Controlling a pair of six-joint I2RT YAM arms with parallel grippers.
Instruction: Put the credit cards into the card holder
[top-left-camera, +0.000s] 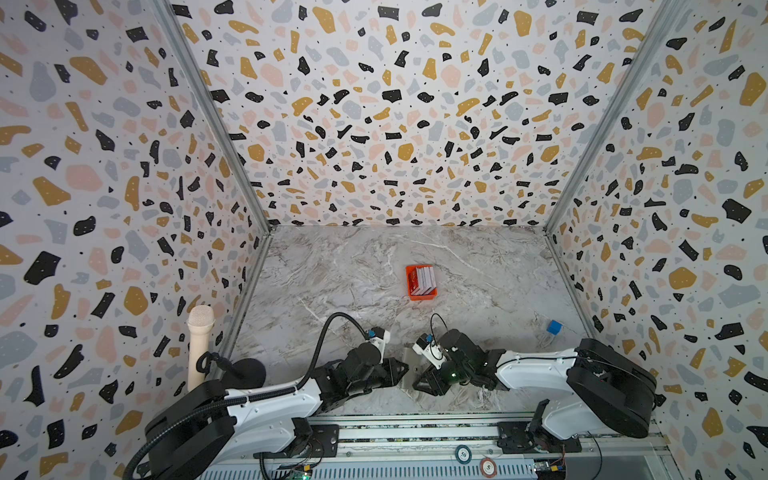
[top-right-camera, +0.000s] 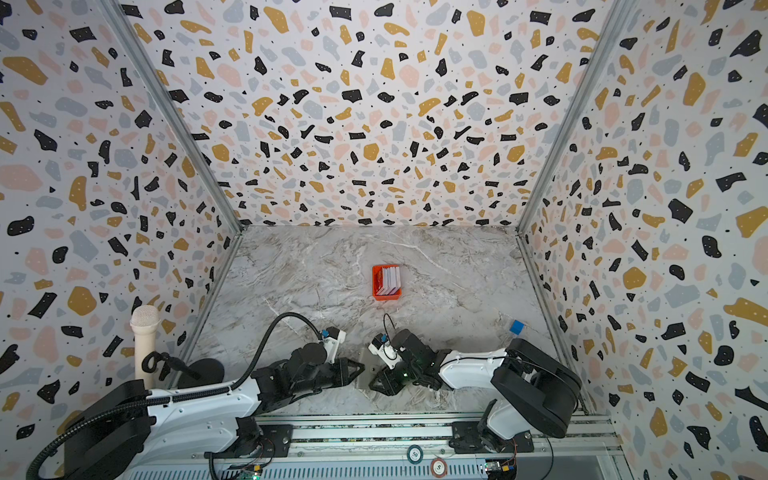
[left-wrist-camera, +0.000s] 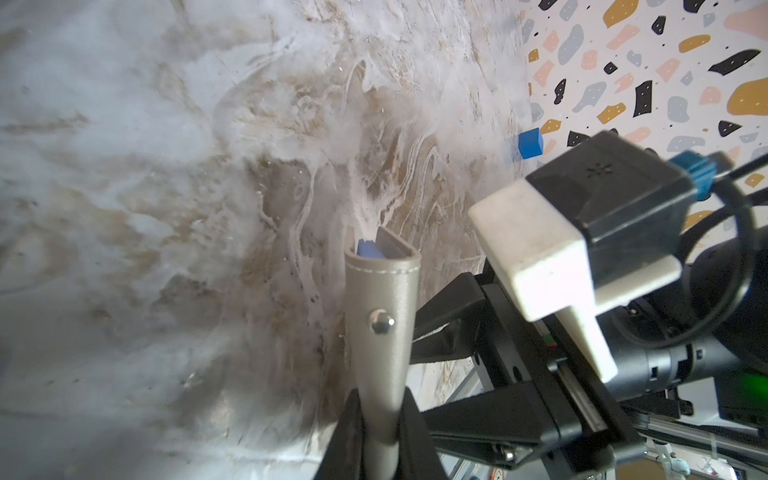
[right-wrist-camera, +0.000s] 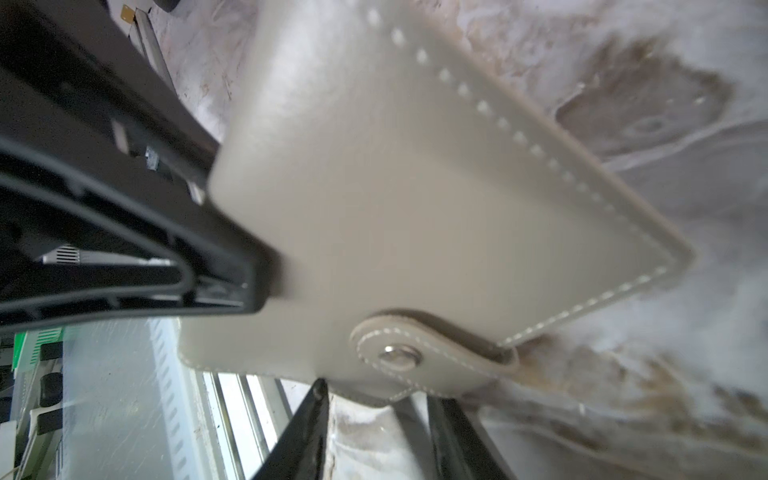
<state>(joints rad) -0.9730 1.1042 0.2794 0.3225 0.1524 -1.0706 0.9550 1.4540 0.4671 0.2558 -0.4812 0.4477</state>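
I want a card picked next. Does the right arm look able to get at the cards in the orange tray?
Probably yes. Only bare table lies between the right gripper and the tray, the cards sit uncovered, and its jaws look open. The left gripper pinches the wallet.

Tabletop (top-left-camera: 332, 270): marble pattern, grey-white with brown veining.
Walls (top-left-camera: 395, 104): terrazzo print in black, ochre, pink and grey.
Orange tray (top-left-camera: 422, 296): small, plastic, stood mid-table.
Blue cube (top-left-camera: 554, 327): lay near the right wall.
Microphone (top-left-camera: 200, 345): cream, stood upright by the left wall, with a black disc (top-left-camera: 249, 372) just beside it.
Poker chips, two: dark chip (top-left-camera: 463, 454) and reddish chip (top-left-camera: 488, 467), lay on the front rail (top-left-camera: 415, 434).
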